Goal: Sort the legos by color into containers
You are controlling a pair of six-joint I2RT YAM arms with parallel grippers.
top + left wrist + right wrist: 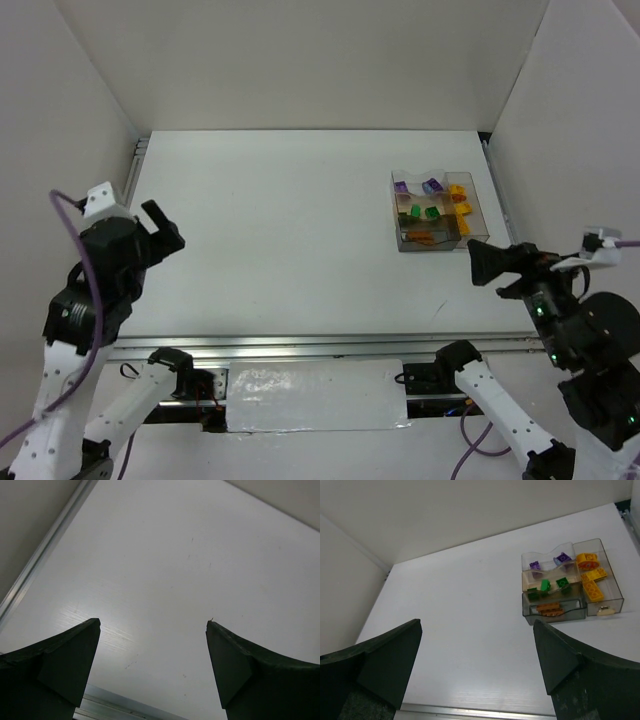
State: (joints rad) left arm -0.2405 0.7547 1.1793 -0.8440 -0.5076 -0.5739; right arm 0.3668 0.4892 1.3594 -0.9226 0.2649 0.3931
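The clear divided container (396, 215) stands on the table at the right, and the legos lie in its compartments. Two purple legos (535, 565) sit in the far one, green legos (545, 585) in the middle, orange-brown legos (550, 609) in the nearest. Yellow legos (593, 575) fill the long compartment on the right side. My right gripper (477, 263) hangs open just in front of the container (572, 611), nothing between its fingers. My left gripper (165, 228) is open and empty at the far left of the table. The left wrist view shows only bare table between its fingers (65, 660).
White walls close in the table on the left, back and right. A metal rail (300, 345) runs along the near edge, and another rail (138, 160) lines the left edge. A small beige piece (605, 611) lies in the container's near right corner.
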